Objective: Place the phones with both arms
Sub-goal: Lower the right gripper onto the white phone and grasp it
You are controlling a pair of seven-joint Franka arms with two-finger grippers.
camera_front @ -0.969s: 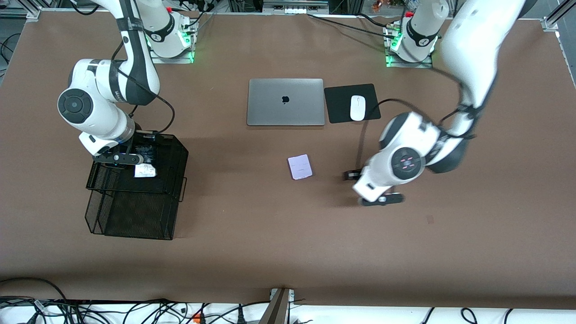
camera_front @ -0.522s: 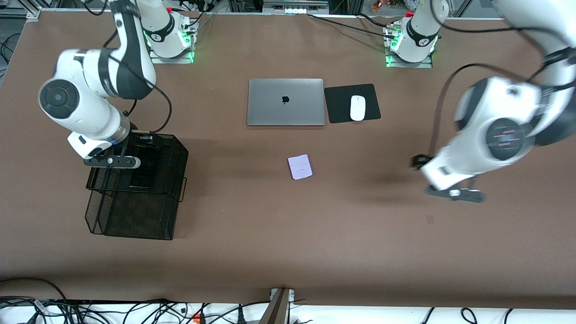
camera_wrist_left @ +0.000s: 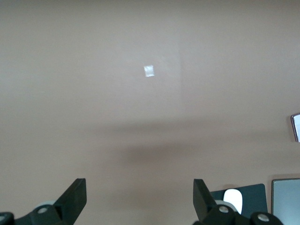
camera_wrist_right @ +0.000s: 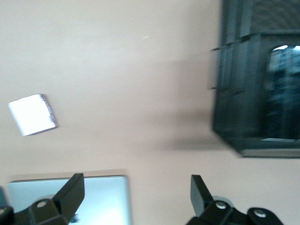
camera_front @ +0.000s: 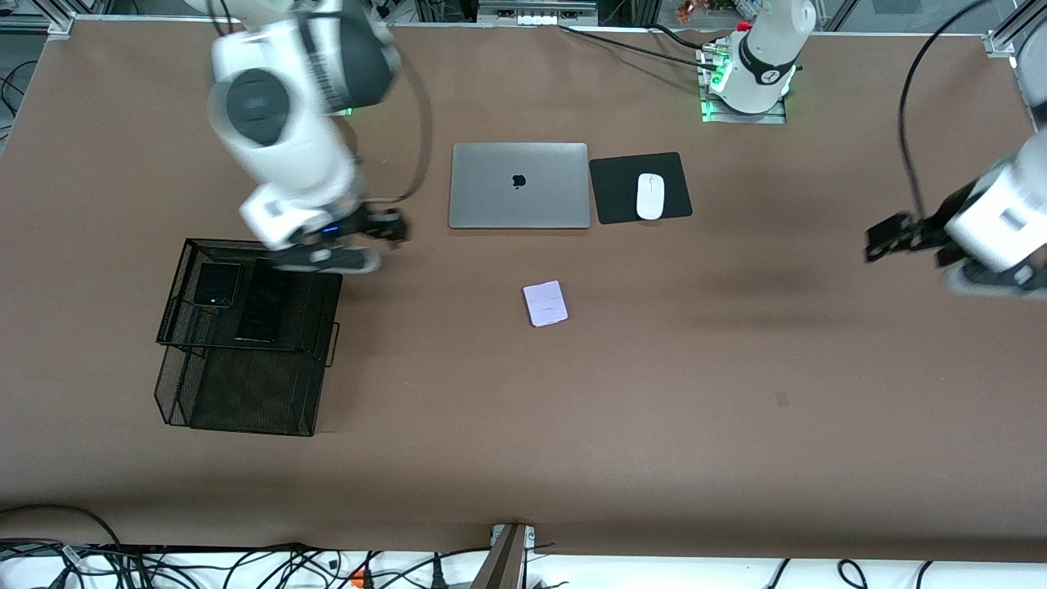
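**Two phones in the mesh tray, lavender one on the table, both grippers empty**

Right gripper (camera_front: 384, 233) is up in the air over bare table between the black mesh tray (camera_front: 323, 315) and the silver laptop (camera_front: 519, 185). Jaws spread wide, nothing between them; the right wrist view shows both fingers (camera_wrist_right: 70, 190) apart with only table and a laptop corner (camera_wrist_right: 101, 197) under them.

Left gripper (camera_front: 896, 237) is out over bare table at the left arm's end, well apart from everything. Jaws also wide apart and empty; the left wrist view shows the fingers (camera_wrist_left: 75, 194) with plain tabletop between them.

Phones:
- small squarish black phone (camera_front: 215, 285) lies flat on the upper level of the tray, toward the right arm's end.
- long slim black phone (camera_front: 262, 301) lies flat just beside it on the same level. Can't tell if the two touch.
- lavender phone (camera_front: 545, 303) lies flat on the open table, near the middle, nearer the front camera than the laptop, well apart from the tray. It also shows in the right wrist view (camera_wrist_right: 32, 114).

Also there: white mouse (camera_front: 649, 195) on a black mouse pad (camera_front: 615, 192), just beside the laptop toward the left arm's end. The tray has a lower mesh level (camera_front: 237, 393) nearer the front camera.
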